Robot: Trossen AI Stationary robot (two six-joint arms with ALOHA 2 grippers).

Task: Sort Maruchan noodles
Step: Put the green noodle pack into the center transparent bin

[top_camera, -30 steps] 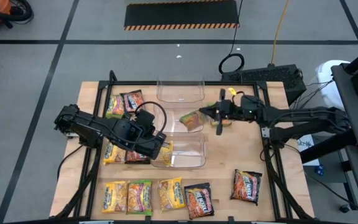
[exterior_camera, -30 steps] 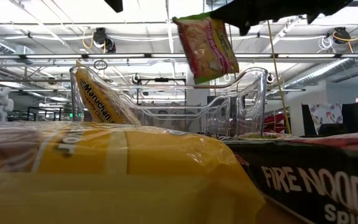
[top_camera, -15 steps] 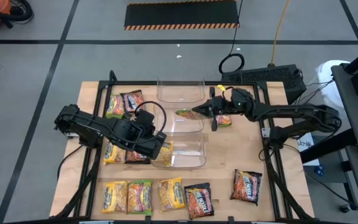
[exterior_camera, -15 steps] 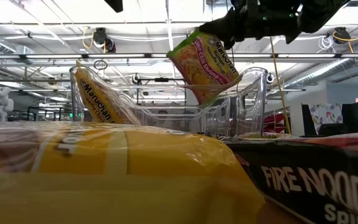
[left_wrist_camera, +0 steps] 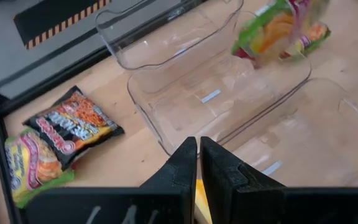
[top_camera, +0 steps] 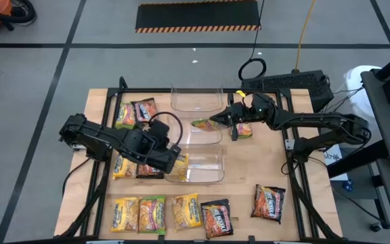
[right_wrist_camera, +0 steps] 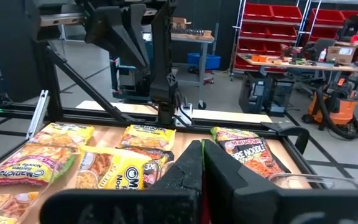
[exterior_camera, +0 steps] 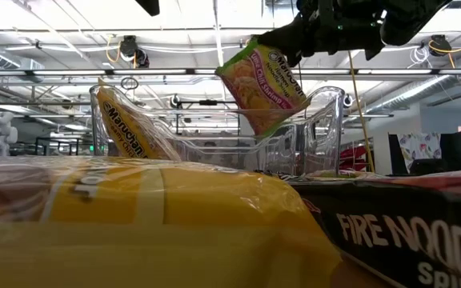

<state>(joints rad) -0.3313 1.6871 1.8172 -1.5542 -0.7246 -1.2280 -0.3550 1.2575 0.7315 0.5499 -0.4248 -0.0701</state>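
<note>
My right gripper (top_camera: pixel 217 120) is shut on a green-yellow Maruchan packet (exterior_camera: pixel 266 84) that hangs over the middle clear bin (top_camera: pixel 208 137); the left wrist view shows the same packet (left_wrist_camera: pixel 272 28). My left gripper (top_camera: pixel 175 161) is shut on nothing, above a yellow packet (exterior_camera: pixel 130 128) at the left end of the near clear bin (top_camera: pixel 205 169). The far bin (top_camera: pixel 196 98) holds nothing that I can see. My left gripper has nothing between its two fingers, slanting down from the table's left. The fingers are well above the yellow packet. The packet stands tilted inside the near bin. My right gripper pinches the green-yellow packet at its upper edge (exterior_camera: pixel 277 50) between its two fingers. They come level from the table's right. The packet hangs slanted below them, clear of the table, above the middle bin.
A row of packets (top_camera: pixel 152 215) lies along the near edge, with one more (top_camera: pixel 268 202) at the near right. Two packets (top_camera: pixel 134 112) lie at the far left, others (top_camera: pixel 122 166) under my left arm, and one (top_camera: pixel 244 130) right of the middle bin.
My right gripper has gone toward the table's left with the green-yellow packet and sunk a little. The packet, which already hung over the middle bin's right end, now slants over the bin.
</note>
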